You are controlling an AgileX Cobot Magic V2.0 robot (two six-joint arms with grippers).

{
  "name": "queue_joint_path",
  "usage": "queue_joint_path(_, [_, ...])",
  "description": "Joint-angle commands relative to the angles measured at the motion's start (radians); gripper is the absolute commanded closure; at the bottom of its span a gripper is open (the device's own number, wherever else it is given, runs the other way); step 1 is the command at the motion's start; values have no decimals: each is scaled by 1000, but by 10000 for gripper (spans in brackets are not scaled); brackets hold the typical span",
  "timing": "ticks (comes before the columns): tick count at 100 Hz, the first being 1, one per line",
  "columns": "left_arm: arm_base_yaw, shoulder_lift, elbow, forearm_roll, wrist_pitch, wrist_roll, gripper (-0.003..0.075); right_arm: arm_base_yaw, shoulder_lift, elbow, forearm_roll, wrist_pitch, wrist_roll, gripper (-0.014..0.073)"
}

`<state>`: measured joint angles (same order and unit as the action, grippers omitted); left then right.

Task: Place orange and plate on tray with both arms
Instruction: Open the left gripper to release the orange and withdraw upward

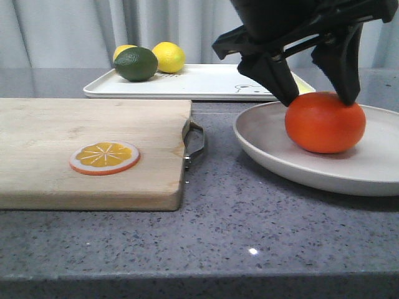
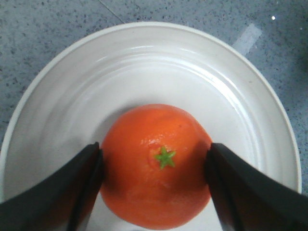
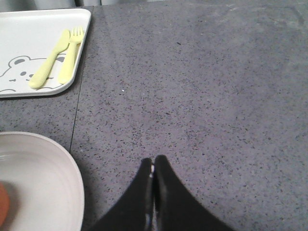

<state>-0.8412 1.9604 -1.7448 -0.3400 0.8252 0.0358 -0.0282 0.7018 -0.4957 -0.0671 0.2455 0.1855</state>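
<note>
Orange [image 2: 156,166] on plate [image 1: 274,163], directly beneath left hand [image 1: 318,99], fingers spread and straddling it, seemingly touching, grip unconfirmed. Tray [image 1: 206,84] off at about 11 o'clock from fruit. Right hand [image 3: 153,166] pinched closed, empty, beside plate over counter [image 3: 202,96].
</note>
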Motion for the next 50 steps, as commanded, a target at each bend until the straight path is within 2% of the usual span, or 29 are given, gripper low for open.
queue_joint_path(1, [-9,-47,-34,-3,-38,-9,349,-4,2,-38,-4,-71,-9,661])
queue_joint_path(12, [-9,-47,-34,1,-30,-9,314,-4,2,-38,-4,-71,-9,661])
queue_joint_path(24, [-9,-47,-46,1,-22,-9,168,-4,2,-38,-4,-71,-9,661])
queue_joint_path(32, [-7,-47,-73,1,-4,-9,97,-4,2,-38,-4,-71,-9,661])
queue_joint_path(50, [5,-52,-157,5,104,-9,108,-4,2,-38,-5,-73,-10,661])
